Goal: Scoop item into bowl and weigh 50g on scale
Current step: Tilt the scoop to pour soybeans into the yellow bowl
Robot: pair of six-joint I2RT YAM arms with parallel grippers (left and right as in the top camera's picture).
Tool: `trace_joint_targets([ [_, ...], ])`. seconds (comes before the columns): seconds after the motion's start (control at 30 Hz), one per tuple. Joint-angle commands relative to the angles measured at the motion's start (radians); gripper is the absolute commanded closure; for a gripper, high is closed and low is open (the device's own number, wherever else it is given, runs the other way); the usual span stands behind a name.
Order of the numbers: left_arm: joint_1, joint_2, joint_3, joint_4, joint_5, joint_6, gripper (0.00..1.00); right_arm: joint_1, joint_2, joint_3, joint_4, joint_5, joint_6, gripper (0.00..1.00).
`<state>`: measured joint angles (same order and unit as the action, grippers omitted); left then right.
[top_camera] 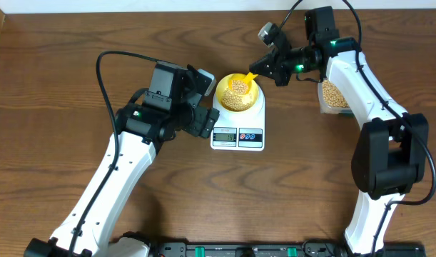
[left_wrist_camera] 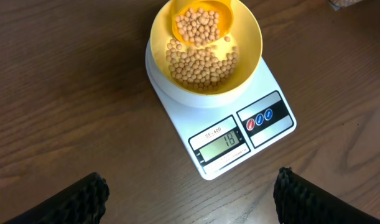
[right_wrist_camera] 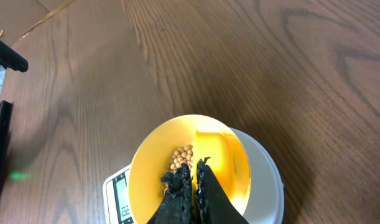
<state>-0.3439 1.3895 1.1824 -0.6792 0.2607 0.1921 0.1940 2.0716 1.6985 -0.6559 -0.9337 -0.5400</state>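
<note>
The fingers [right_wrist_camera: 177, 196] of our right gripper [right_wrist_camera: 194, 163] pinch together on the yellow scoop [top_camera: 250, 76], held over the pale yellow bowl [left_wrist_camera: 158, 43] on the white scale [left_wrist_camera: 277, 118]. Small, round, tan beans [left_wrist_camera: 202, 65] fill the scoop and cover the bowl's floor. The display [left_wrist_camera: 222, 144] reads 18. Our left gripper [left_wrist_camera: 190, 186] hangs near the scale, fingers [left_wrist_camera: 78, 202] wide apart and empty

Brown wooden table [top_camera: 53, 78], white scale [top_camera: 237, 137], clear plastic tub [top_camera: 326, 107]

Looks like a robotics lab: two cabled robot arms [top_camera: 103, 185] stand over a plain wooden table [top_camera: 53, 71] with a scale [top_camera: 237, 137]
</note>
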Motion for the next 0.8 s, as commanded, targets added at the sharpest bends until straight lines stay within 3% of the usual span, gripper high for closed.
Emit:
trace_joint_targets([
  [0.0,0.003,-0.002,-0.003,0.0,0.008,0.017,0.13,0.011,0.018,-0.005,0.003,-0.019,-0.019,0.99],
  [0.77,0.003,-0.002,-0.003,0.0,0.008,0.017,0.13,0.013,0.018,-0.006,0.002,-0.031,-0.042,0.99],
])
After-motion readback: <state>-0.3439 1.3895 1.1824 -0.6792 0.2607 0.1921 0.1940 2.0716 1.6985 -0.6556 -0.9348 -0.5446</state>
